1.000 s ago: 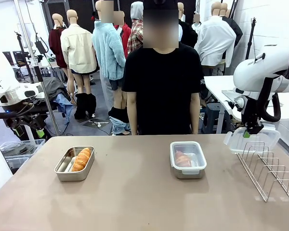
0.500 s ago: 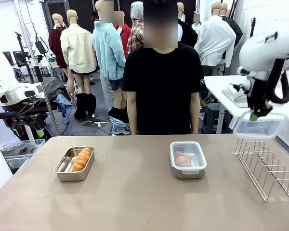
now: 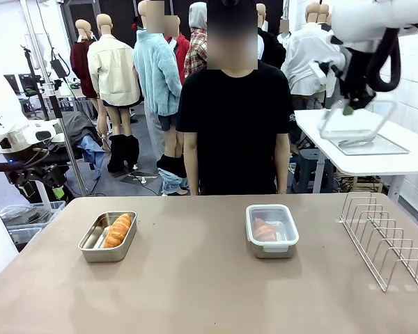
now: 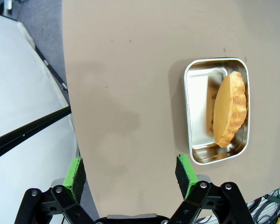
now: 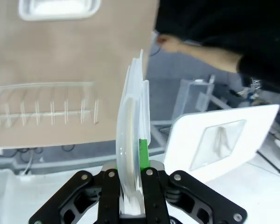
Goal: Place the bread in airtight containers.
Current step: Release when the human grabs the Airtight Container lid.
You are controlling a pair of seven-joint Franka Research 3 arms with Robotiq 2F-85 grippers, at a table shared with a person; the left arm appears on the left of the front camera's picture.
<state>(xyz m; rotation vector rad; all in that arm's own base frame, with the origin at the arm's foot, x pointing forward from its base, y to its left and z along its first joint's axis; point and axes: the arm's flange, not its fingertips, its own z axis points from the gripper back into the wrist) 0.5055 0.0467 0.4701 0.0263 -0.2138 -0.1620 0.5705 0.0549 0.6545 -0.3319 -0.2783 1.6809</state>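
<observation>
Right end effector (image 3: 346,106) was clenched on a clear plastic lid (image 3: 355,120), held high above the far right of the surface (image 3: 195,278); in the right wrist view the lid (image 5: 133,140) stood edge-on between the pads. Left end effector (image 4: 130,175) was released, jaws wide, hovering off the surface's left edge near the open tin (image 4: 217,109).

Bread: one croissant (image 3: 118,229) lay in the open tin (image 3: 108,236) at left, leaning against one long wall; the second croissant (image 3: 263,229) sat inside the lidded tin (image 3: 272,231) near centre.

Step in hand, as judged: carry the lid up and away toward the white side table. To do well, level the lid before lowering.

Materials: tins brushed stainless, smooth, rounded corners; lid thin, transparent, probably flexible; croissants ridged, golden-brown; wire rack (image 3: 384,240) at right.
</observation>
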